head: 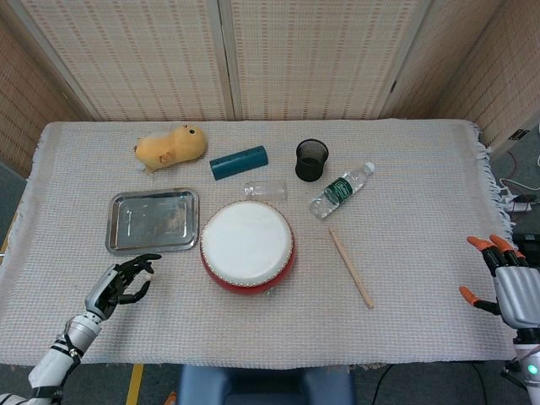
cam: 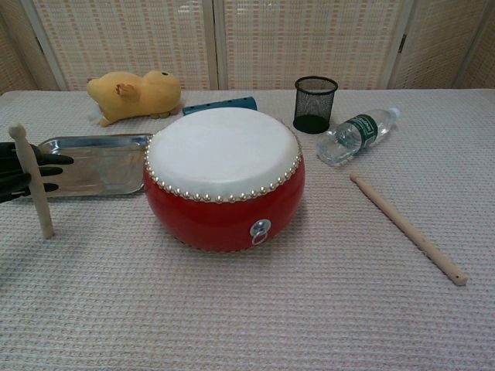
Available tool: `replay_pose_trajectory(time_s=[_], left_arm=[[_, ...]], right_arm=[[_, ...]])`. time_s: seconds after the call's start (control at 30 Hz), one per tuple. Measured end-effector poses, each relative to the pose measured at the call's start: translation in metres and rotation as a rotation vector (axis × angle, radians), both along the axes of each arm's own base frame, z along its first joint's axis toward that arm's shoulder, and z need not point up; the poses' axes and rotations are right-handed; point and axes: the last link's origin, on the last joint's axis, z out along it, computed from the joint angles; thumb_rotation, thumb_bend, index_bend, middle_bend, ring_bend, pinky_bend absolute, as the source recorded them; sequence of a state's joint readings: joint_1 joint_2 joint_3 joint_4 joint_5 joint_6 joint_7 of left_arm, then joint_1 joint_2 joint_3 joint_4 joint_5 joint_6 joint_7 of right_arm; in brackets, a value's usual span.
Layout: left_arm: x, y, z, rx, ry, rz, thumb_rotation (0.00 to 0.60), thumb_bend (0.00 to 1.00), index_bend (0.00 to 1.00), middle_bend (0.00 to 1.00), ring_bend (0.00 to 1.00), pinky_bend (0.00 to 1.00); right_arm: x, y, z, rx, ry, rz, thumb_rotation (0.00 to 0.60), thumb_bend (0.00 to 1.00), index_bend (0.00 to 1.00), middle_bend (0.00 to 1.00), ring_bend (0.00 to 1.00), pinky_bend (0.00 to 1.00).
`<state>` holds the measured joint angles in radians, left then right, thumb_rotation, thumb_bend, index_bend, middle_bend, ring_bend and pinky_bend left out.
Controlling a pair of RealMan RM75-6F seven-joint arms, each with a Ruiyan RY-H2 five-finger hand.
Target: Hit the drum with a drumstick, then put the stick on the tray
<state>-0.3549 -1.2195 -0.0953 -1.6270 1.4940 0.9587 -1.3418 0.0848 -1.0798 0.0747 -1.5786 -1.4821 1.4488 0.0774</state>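
The surface point(head: 405, 321) is covered by a pale woven cloth with a fringed edge on the right. Near its middle sits the drum point(cam: 224, 176), red-bodied with a white skin, a row of studs around the rim and a small metal ring on the near side. To the left of the drum, just beside it, lies the metal tray point(head: 153, 220). Behind the tray is a yellow plush toy point(head: 171, 147), and to its right a teal cylinder point(head: 239, 162) lying on its side. A clear plastic cup point(head: 266, 190) lies just behind the drum. Further right stand a black mesh pen cup point(cam: 315, 103) and, beside it, a water bottle point(cam: 356, 134) lying down.

The left robot hand point(head: 122, 281) is in front of the tray's near left corner, its dark fingers clamped around a drumstick point(cam: 32, 182). In the chest view that stick stands nearly upright, rounded end up, its lower end close to the cloth. A second drumstick point(head: 351, 267) lies flat on the cloth to the right of the drum, apart from it.

The right robot hand point(head: 502, 274) is at the far right edge, well away from everything, fingers apart and holding nothing.
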Motion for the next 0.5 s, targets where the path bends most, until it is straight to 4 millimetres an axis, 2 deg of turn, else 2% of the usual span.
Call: replay_pose_trajectory(time_s=[0.2, 0.37, 0.5], left_arm=[[-0.016, 0.002, 0.007, -0.082, -0.176, 0.039, 0.6, 0.45, 0.51, 0.21, 0.07, 0.08], [-0.037, 0.007, 0.009, -0.136, -0.206, 0.048, 0.6, 0.45, 0.51, 0.22, 0.07, 0.08], [-0.04, 0.009, 0.007, -0.137, -0.244, 0.064, 0.6, 0.45, 0.51, 0.23, 0.08, 0.08]], right_arm=[[0.001, 0.0, 0.001, -0.005, 0.004, 0.002, 0.6, 0.18, 0.17, 0.21, 0.08, 0.22], [0.002, 0.001, 0.004, -0.018, 0.006, 0.002, 0.6, 0.18, 0.17, 0.21, 0.08, 0.22], [0.003, 0.001, 0.009, -0.039, 0.012, 0.006, 0.6, 0.18, 0.17, 0.21, 0.08, 0.22]])
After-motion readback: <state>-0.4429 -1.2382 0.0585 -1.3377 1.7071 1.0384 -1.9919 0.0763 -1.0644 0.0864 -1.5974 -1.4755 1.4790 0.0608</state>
